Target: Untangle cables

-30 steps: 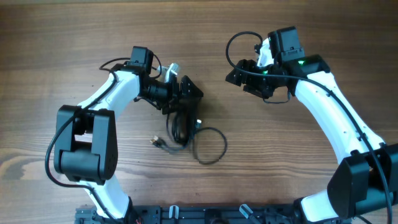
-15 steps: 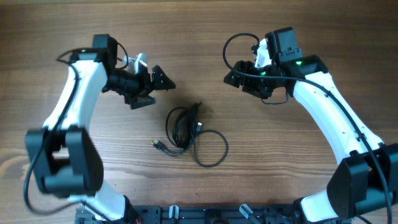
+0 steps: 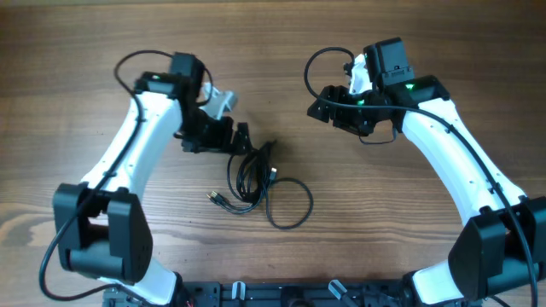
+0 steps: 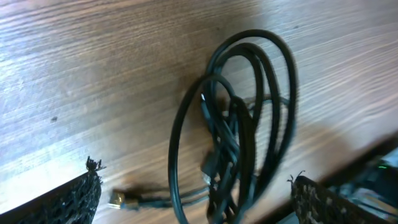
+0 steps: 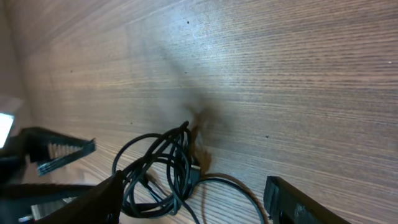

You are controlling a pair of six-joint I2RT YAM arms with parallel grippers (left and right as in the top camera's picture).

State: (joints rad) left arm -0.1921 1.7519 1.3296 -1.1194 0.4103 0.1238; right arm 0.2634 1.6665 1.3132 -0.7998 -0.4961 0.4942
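Cables (image 3: 252,175) lie tangled on table (image 3: 384,243). Left gripper (image 3: 243,139) spread wide just beside them; right gripper (image 3: 318,101) parted, empty, well apart.

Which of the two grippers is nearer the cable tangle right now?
The left gripper: its open jaws sit right at the upper edge of the cables, while the right gripper hangs well apart from them, off to the right.

Black cables (image 3: 254,172) lie on a brown wood-grain table (image 3: 85,51).
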